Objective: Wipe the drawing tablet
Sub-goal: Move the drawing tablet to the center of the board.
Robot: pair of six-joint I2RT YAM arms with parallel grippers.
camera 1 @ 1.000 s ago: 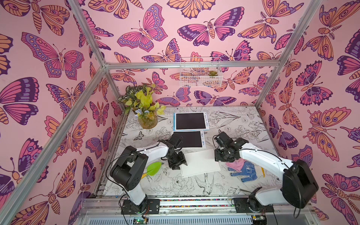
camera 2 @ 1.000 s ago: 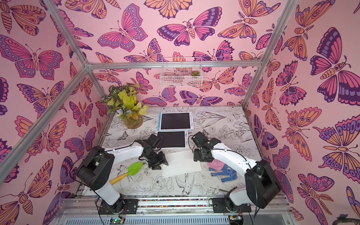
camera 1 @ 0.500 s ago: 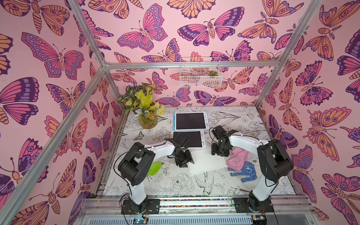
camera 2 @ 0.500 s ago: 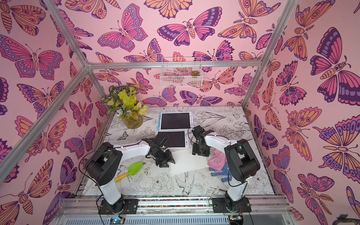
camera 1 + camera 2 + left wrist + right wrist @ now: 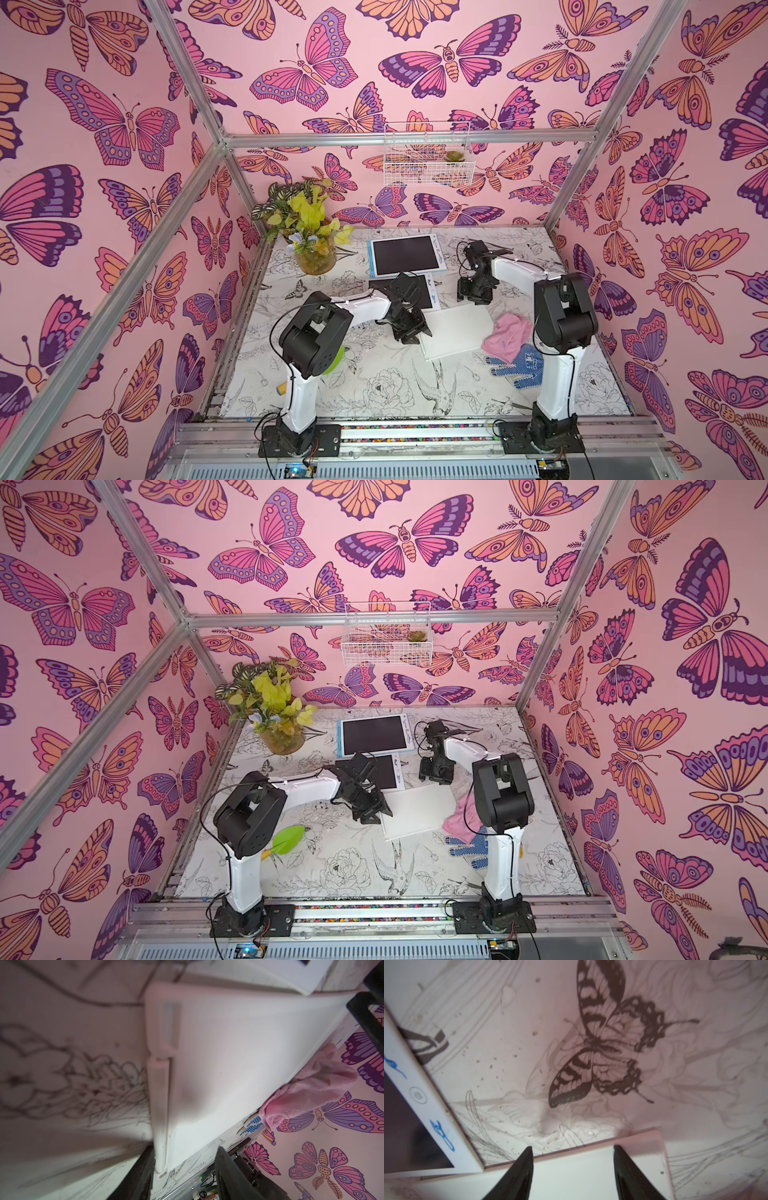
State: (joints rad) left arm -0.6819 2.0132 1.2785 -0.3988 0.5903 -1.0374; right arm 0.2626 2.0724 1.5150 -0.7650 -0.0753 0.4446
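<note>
A white drawing tablet [image 5: 457,332] lies face down mid-table, its stylus slot [image 5: 160,1105] showing in the left wrist view. My left gripper [image 5: 409,330] is partly closed at its left edge, and that edge and the stylus slot run between the fingers [image 5: 143,1167]. My right gripper [image 5: 473,295] hovers open over the tablet's far edge [image 5: 571,1178], holding nothing. A pink cloth [image 5: 505,336] lies crumpled against the tablet's right side. A smaller dark-screened tablet [image 5: 430,293] sits just behind, partly hidden by my left wrist. A blue-framed tablet [image 5: 405,255] lies further back.
A blue-dotted glove [image 5: 517,365] lies near the cloth. A vase of leaves [image 5: 313,249] stands at the back left. A green leaf-shaped tool [image 5: 286,839] lies under my left arm. A wire basket [image 5: 428,160] hangs on the back wall.
The white tablet has shifted right and away. My left gripper followed it rightward. My right arm folded back and its gripper moved to the tablet's far edge.
</note>
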